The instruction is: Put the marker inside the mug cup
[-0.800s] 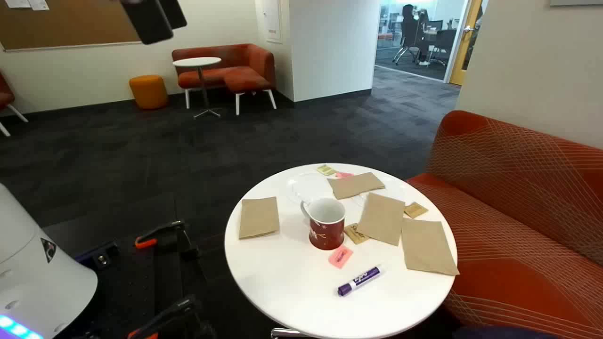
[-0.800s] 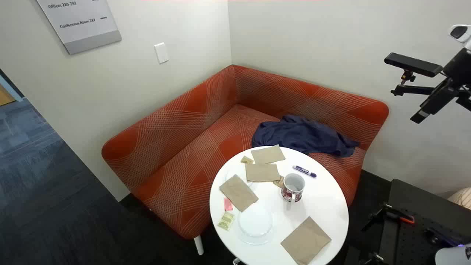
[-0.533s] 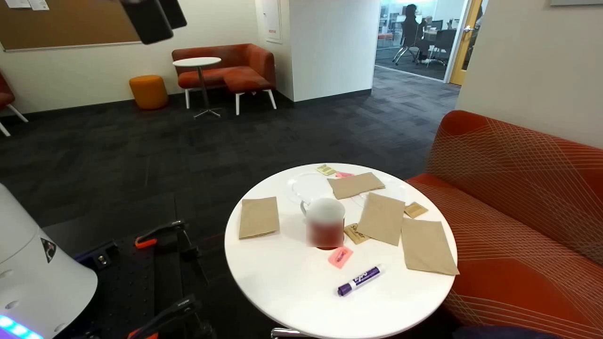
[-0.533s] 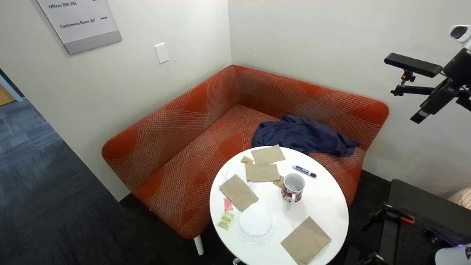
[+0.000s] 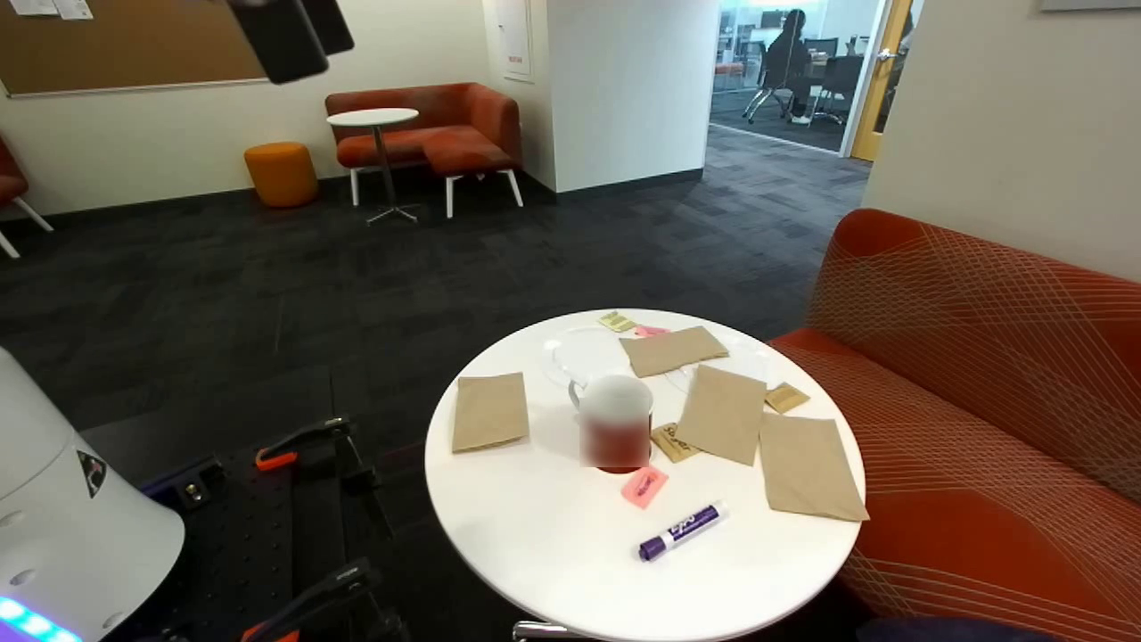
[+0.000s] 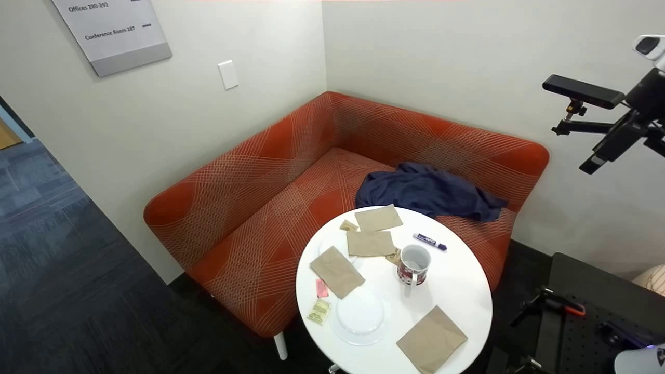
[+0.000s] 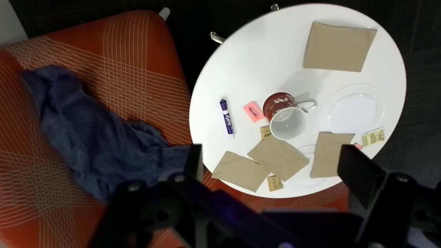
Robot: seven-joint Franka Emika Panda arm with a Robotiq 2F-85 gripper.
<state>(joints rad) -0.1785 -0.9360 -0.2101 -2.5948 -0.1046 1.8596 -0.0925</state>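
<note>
Currently: my gripper [image 7: 272,160] with fingers [image 7: 360,172] wide apart, nothing held; marker [image 7: 227,118], flat on the white table [image 7: 248,75], near the upright mug [image 7: 285,115]; likely hazards, I judge: rolling (round barrel) if one finger lands early; catching the rim if carried level.

In the wrist view, marker [image 7: 227,119] lies left of mug [image 7: 284,115], napkins [image 7: 278,156] apparently over a plate [image 7: 301,176]
</note>
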